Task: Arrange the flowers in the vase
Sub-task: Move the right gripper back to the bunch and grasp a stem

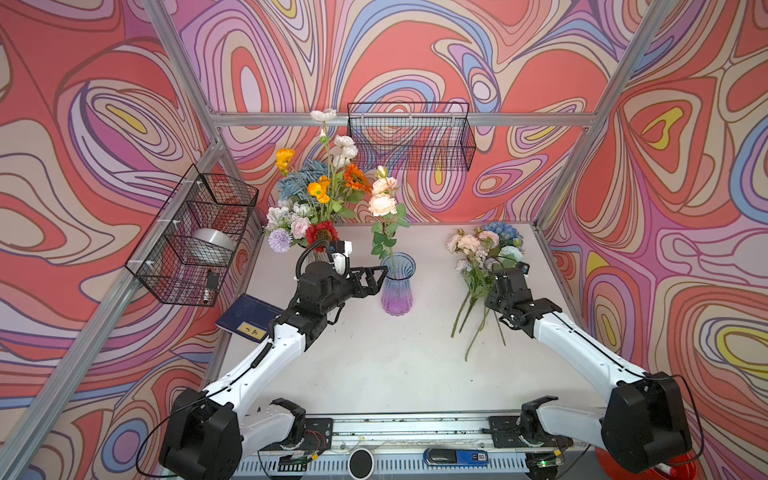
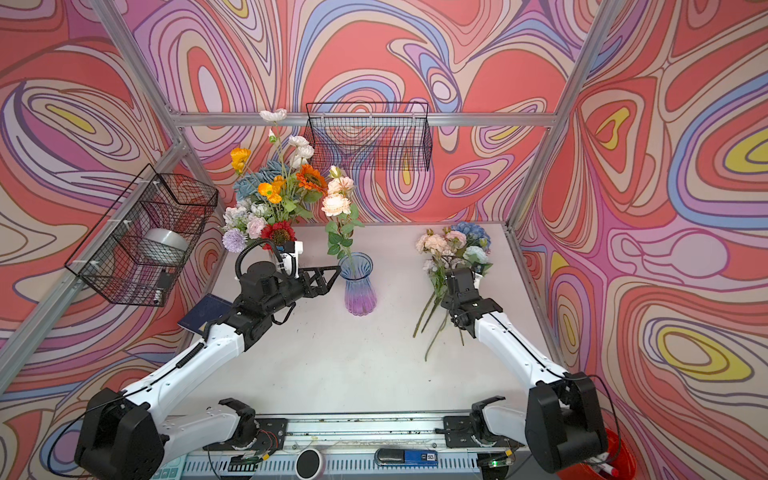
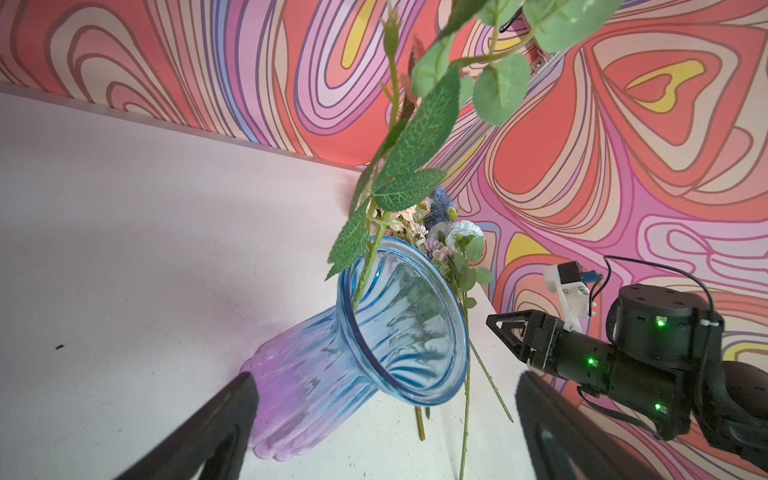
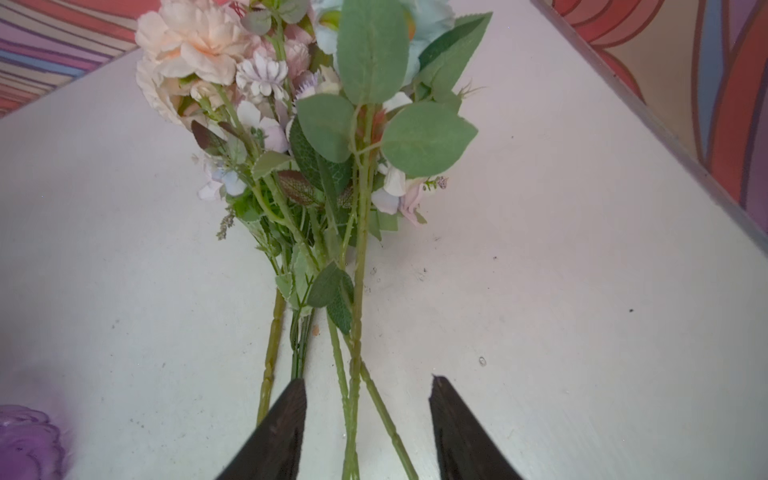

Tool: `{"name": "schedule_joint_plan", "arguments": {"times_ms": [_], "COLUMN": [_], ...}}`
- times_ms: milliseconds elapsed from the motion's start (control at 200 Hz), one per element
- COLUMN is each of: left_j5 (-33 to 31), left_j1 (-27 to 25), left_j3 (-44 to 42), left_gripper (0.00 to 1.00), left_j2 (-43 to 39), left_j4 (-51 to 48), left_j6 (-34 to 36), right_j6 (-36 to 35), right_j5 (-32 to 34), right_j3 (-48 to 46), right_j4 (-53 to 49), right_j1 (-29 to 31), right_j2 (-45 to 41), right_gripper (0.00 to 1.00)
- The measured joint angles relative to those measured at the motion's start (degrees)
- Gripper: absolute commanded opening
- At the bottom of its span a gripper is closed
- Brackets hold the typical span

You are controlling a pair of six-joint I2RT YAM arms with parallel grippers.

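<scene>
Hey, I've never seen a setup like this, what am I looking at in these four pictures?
Two robot arms work at a white table. Two pictures look down from overhead; the others are taken from each arm's wrist. A blue and purple glass vase holds one peach flower stem. More flowers lie loose on the right, and a bouquet stands at the back left. The left fingers are open beside the vase; the right fingers are part open above some loose stems. Nothing is held.
</scene>
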Motion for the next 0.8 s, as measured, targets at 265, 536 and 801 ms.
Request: {"name": "schedule_joint_plan", "arguments": {"times_ms": [265,536,801], "left_j5": [0.02,-1.20,-1.29], "left_j1": [0.00,0.00,0.00], "left_j3": [-1.92,-3.72,-3.63], "left_gripper": [1.00,1.00,1.00], "left_j2": [1.68,0.09,0.09], "left_j4": [3.19,3.39,3.39], "left_j6": [-2.32,-2.71,-2.71], "right_j6": [2.60,2.89,2.10], "right_j5": [-8.68,-13.25,-14.71], "right_j3": [-3.04,-3.04,-3.06], "right_j4": [7.67,12.55,16.63], "right_j1": [-5.09,-8.07,-8.66], "right_j2": [1.40,8.57,10.51], "right_gripper": [0.37,0.25,0.21]}}
